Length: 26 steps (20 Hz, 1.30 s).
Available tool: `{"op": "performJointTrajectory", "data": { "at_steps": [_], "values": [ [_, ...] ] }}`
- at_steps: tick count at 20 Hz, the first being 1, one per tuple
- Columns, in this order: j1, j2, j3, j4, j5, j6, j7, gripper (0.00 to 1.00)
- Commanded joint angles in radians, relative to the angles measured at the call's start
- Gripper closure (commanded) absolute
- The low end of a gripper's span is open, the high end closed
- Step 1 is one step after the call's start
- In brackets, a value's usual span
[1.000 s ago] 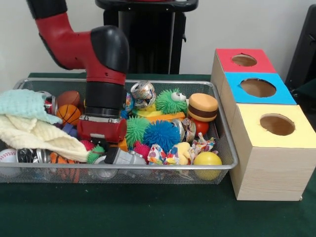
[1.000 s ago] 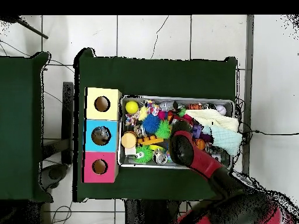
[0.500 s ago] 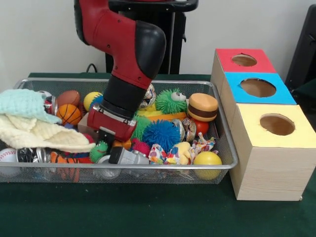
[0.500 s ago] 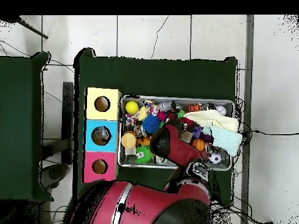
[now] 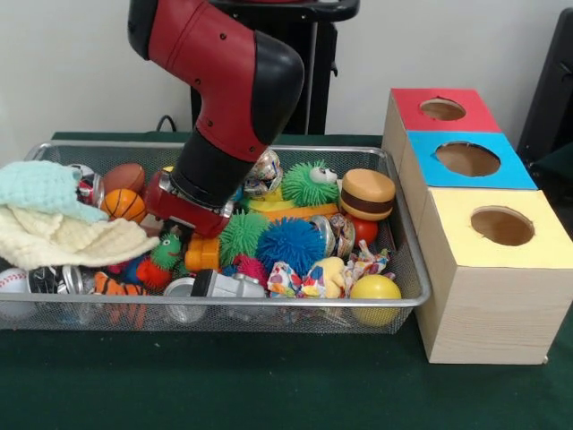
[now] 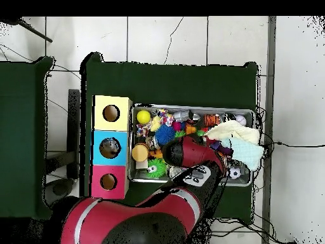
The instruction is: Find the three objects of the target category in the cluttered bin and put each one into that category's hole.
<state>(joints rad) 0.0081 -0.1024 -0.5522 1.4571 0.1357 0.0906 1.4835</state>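
Note:
The bin [image 5: 269,304] is a silver wire-mesh basket full of toys, also seen from above [image 6: 190,107]. My gripper [image 5: 190,229] is down inside the bin left of centre, among the toys. It is above an orange toy [image 5: 204,253] and beside a green spiky ball [image 5: 243,235]. Its tips are hidden by the wrist and the clutter. Nearby lie a blue spiky ball [image 5: 291,244], a green spiky toy with eyes [image 5: 309,184], a burger toy [image 5: 367,194], a yellow ball [image 5: 376,291] and a basketball [image 5: 124,204]. In the overhead view the arm [image 6: 190,152] covers the gripper.
Three wooden boxes with holes stand right of the bin: red top [image 5: 443,109], blue top [image 5: 467,159], yellow top [image 5: 501,226]. Cream cloth [image 5: 63,237] and pale blue cloth [image 5: 40,188] pile at the bin's left end. A crushed silver can [image 5: 267,172] lies behind the arm.
The arm has swung round and leans more steeply. The gripper has shifted slightly toward the bin's back. The cream cloth has settled, and a green and red toy now shows.

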Motion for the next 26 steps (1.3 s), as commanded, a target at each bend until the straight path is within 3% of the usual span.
{"op": "performJointTrajectory", "data": {
  "at_steps": [1, 13, 22, 26],
  "values": [
    [-0.040, 0.157, -0.048, -0.094, -0.208, 0.281, -0.142, 1.00],
    [-0.122, 0.050, -0.011, -0.168, -0.455, 0.493, -0.230, 1.00],
    [-0.151, 0.026, 0.087, -0.180, -0.561, 0.532, -0.257, 1.00],
    [-0.184, 0.027, 0.139, -0.147, -0.554, 0.481, -0.164, 1.00]
  ]
}}
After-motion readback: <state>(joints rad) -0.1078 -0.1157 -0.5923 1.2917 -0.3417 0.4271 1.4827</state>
